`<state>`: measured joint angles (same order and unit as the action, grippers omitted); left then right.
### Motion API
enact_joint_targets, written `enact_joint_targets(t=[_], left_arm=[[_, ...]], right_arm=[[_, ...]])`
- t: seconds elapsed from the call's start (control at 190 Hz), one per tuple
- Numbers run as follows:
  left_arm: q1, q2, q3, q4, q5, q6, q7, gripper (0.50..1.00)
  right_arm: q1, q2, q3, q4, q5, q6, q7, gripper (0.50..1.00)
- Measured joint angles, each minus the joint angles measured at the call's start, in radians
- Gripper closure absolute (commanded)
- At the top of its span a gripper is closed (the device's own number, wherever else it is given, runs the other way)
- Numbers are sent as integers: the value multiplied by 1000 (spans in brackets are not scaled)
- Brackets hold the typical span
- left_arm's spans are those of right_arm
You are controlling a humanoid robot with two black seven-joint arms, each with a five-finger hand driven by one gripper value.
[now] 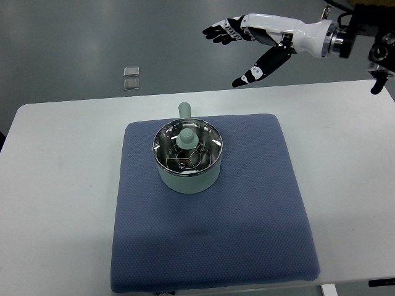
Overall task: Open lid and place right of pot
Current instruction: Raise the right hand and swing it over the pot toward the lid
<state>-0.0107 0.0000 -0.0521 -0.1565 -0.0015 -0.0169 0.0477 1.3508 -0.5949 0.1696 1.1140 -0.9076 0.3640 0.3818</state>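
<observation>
Risk entry: my right hand (250,46) hangs with fingers (219,32) spread and empty, well apart from the lidded pot (187,157) mid-mat (259,216); a glancing grasp on the small knob (186,137) could drop the lid (187,147).

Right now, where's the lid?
In the top view the lid sits on the pot, on the blue mat left of centre. The right hand is open in the air, far up and to the right.
</observation>
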Motion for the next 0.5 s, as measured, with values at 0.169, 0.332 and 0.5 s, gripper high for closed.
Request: enact_joint_targets(t=[0.169,0.332,0.5], left_arm=[[0,0,0,0,0,0,0,500],[0,0,0,0,0,-1,0,500],[0,0,0,0,0,-1,0,500]], right_arm=[[123,72,-135,6,-97,-11,-11,579],[219,154,-263,8,-158,-67,-30,587],[286,237,-374,7,-206,-125,-47,587]])
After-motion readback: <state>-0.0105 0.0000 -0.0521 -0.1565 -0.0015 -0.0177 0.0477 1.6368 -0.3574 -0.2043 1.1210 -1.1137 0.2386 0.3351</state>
